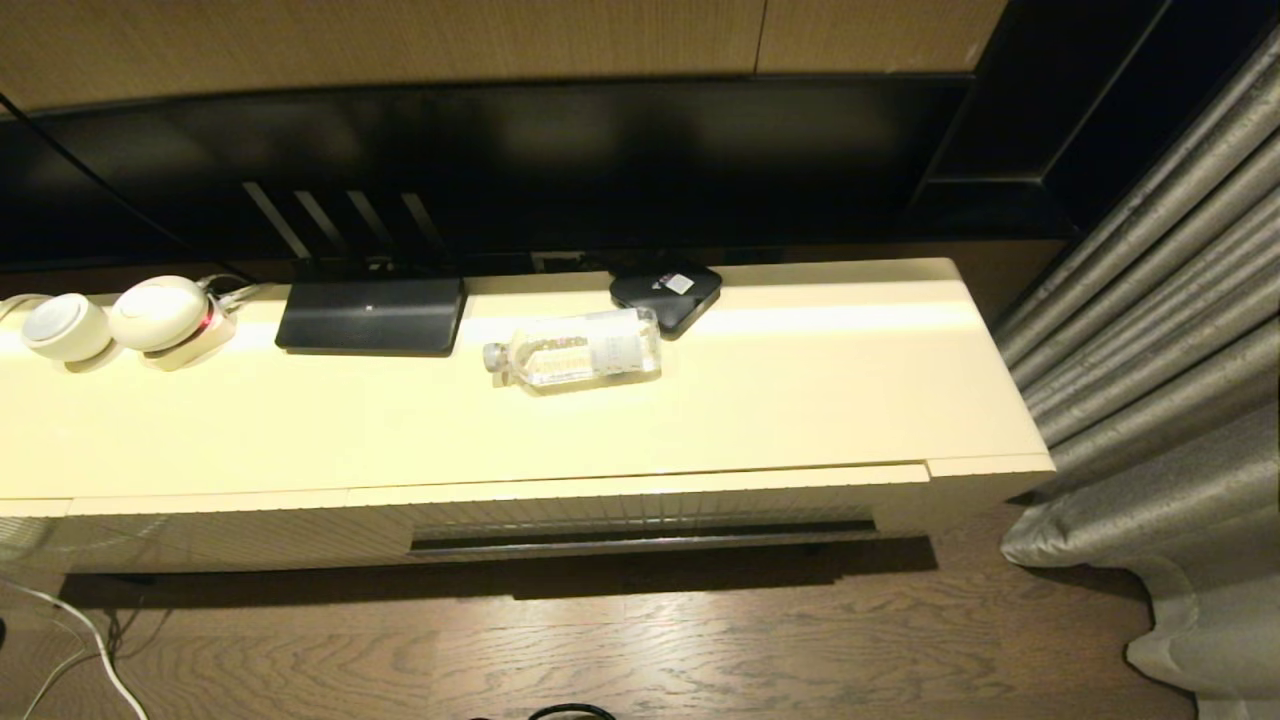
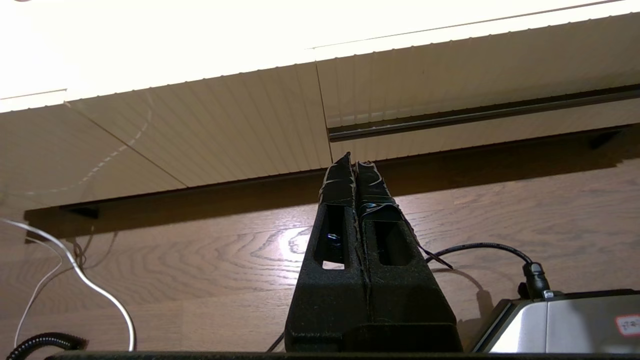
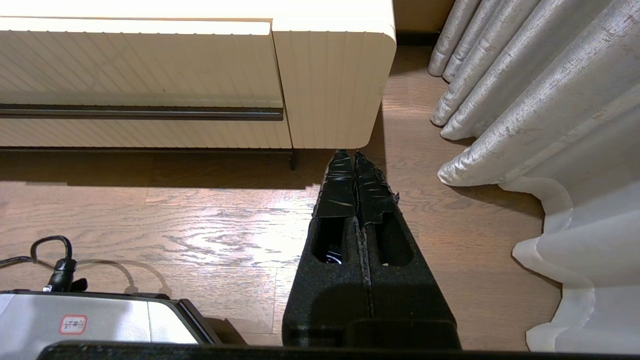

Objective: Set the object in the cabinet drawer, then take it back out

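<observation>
The object, a small clear water bottle [image 1: 572, 349] with a pale cap and whitish label, lies on its side on top of the long cream cabinet [image 1: 780, 400]. The cabinet drawer [image 1: 640, 505] is closed; its ribbed front [image 2: 450, 75] [image 3: 135, 65] has a dark slot handle [image 1: 640, 540] beneath. Neither arm shows in the head view. My left gripper [image 2: 354, 162] hangs low over the wood floor before the cabinet, shut and empty. My right gripper [image 3: 350, 157] is shut and empty too, low near the cabinet's right end.
A black square box [image 1: 666, 292] sits just behind the bottle, a black router [image 1: 370, 315] to its left, and two white round devices [image 1: 120, 320] at the far left. Grey curtains [image 1: 1160, 350] hang right of the cabinet. Cables [image 2: 75, 270] lie on the floor. A dark screen [image 1: 500, 160] stands behind.
</observation>
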